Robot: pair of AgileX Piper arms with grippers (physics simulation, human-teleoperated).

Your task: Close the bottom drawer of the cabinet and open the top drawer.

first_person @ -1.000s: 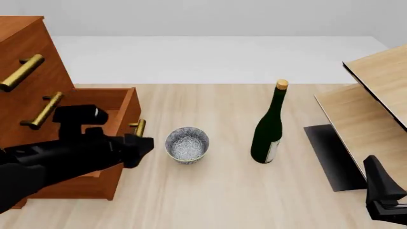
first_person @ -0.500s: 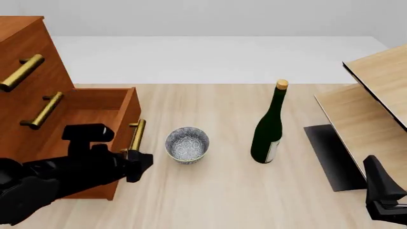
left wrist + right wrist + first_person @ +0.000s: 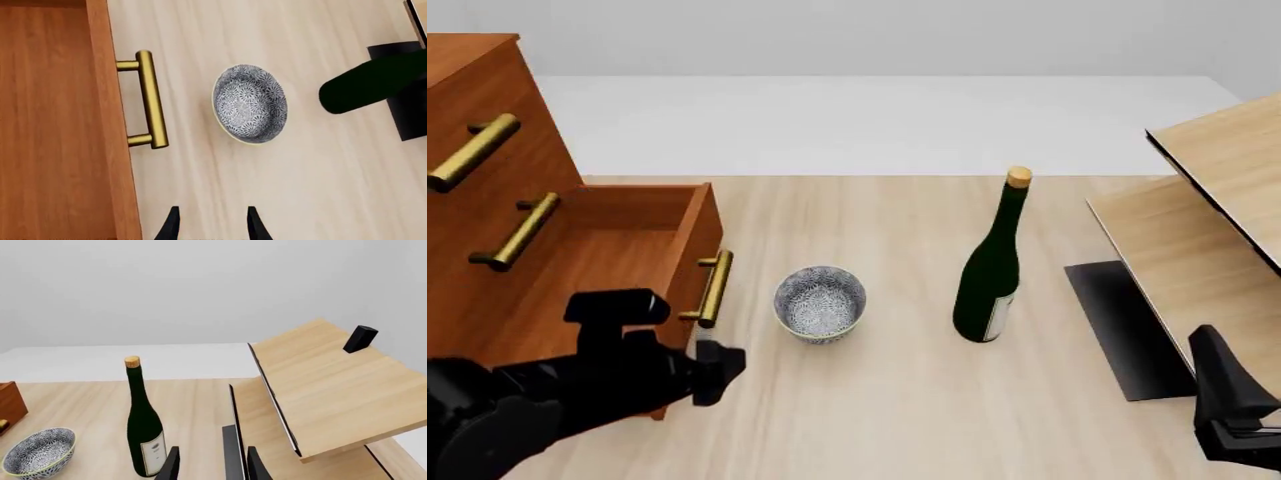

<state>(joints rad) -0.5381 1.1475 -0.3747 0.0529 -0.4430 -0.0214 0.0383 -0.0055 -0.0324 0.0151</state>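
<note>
Far left in the front view is the cabinet, and its bottom drawer is pulled right out toward 3 o'clock, so you can see straight into the box and its brass handle sticks out over the table. The top drawer looks shut, handle flush with the front, so I'd say neither half of the job is done. The left gripper sits at about 6 o'clock from that handle, just off the drawer front and touching nothing; in the left wrist view its fingers are apart with bare table between them. My guess is it's parked there to get in front of the drawer face and shove it back in, a push needing no grasp. Next over, the patterned bowl is just beside the handle at its 3 o'clock, close enough that a sloppy swing could knock it. The green bottle stands upright further right, well clear. Then a pale shelf unit at the far right edge, and the right gripper sits low at 5 o'clock, fingers parted and empty, looking idle.
</note>
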